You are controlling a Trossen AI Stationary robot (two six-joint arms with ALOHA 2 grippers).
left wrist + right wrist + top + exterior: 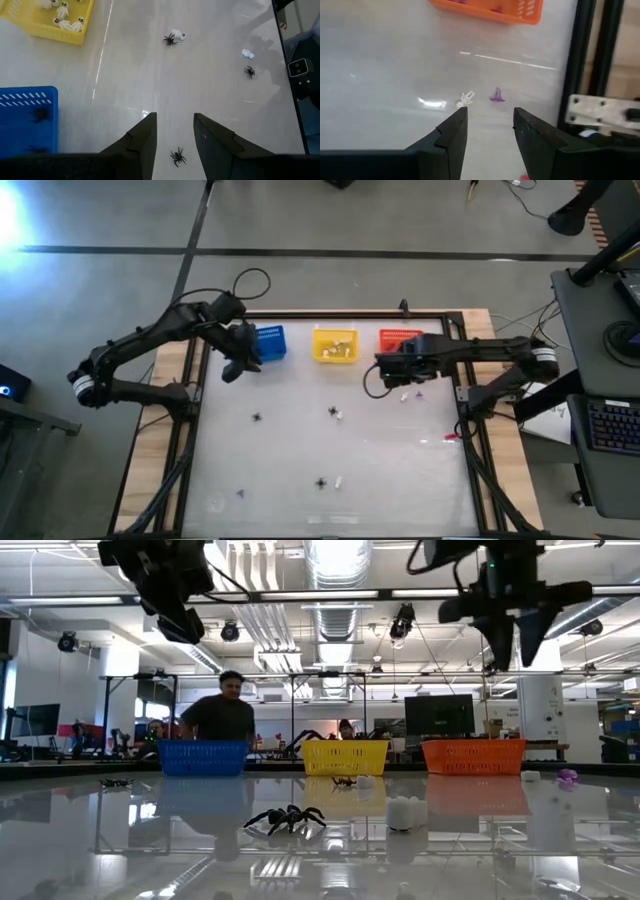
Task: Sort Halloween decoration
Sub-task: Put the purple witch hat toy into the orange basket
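Dark jointed arms, black cables

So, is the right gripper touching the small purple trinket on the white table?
Apart. In the right wrist view the purple trinket lies on the table beyond the open right gripper, with bare surface between.

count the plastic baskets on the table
3, in a row along the far edge: blue basket beside the left arm, yellow basket in the middle, orange basket beside the right arm.
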